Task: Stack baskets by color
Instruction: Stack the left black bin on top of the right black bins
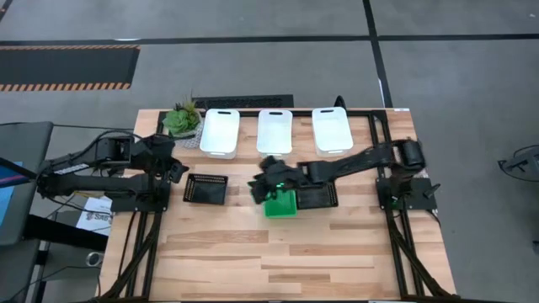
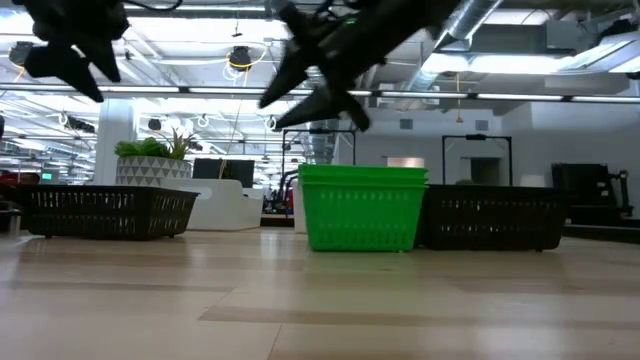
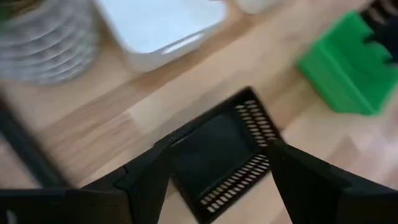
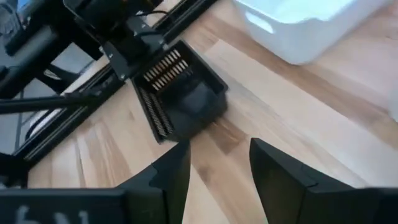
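Currently green baskets (image 1: 281, 205) sitting nested on wooden desk (image 1: 295, 261); right pincer (image 1: 268, 177) hovering above, gaping, empty; left pincer (image 1: 174, 170) gaping, empty, over black basket (image 1: 206, 188).

A small potted plant (image 1: 180, 119) with green leaves sits at the upper left corner of the wooden table (image 1: 286, 261). Some printed papers (image 1: 94, 215) lie at the left edge of the frame, beside the table. The floor around is grey.
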Tool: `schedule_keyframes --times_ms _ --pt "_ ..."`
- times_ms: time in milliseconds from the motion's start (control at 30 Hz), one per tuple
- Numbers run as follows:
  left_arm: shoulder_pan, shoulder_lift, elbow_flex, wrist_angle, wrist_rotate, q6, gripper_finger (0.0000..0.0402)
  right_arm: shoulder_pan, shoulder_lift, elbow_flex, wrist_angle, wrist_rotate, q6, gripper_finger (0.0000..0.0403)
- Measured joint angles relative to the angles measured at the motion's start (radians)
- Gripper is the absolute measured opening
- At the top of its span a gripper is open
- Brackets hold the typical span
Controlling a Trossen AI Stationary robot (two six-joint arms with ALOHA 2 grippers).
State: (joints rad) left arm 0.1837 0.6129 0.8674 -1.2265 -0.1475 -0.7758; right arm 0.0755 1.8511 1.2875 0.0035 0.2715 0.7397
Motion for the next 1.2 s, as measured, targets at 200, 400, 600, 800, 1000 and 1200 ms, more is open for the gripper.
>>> schedule_keyframes --times_ms 200,400,600,800,1000,1200 --pt "0.0 0.003 -0.076 -0.044 -0.089 -0.117 0.0254 -0.005 0.124 0.184 -0.112 -0.013 -0.089 0.0178" --pt "0.0 0.003 -0.205 0.073 -0.08 -0.151 0.0254 0.003 0.153 0.26 -0.122 -0.013 -0.141 0.0178" --pt "-0.001 0.04 -0.313 0.202 -0.071 -0.165 0.0254 0.007 0.15 0.258 -0.191 -0.012 -0.139 0.0173" --pt "-0.001 0.088 -0.393 0.259 -0.04 -0.2 0.0254 0.024 0.151 0.259 -0.22 -0.012 -0.144 0.017" --pt "-0.001 0.109 -0.416 0.324 -0.027 -0.236 0.0254 0.022 0.151 0.258 -0.243 -0.008 -0.146 0.017" --pt "-0.029 0.123 -0.415 0.437 0.012 -0.244 0.0254 0.023 0.151 0.258 -0.262 -0.008 -0.146 0.017"
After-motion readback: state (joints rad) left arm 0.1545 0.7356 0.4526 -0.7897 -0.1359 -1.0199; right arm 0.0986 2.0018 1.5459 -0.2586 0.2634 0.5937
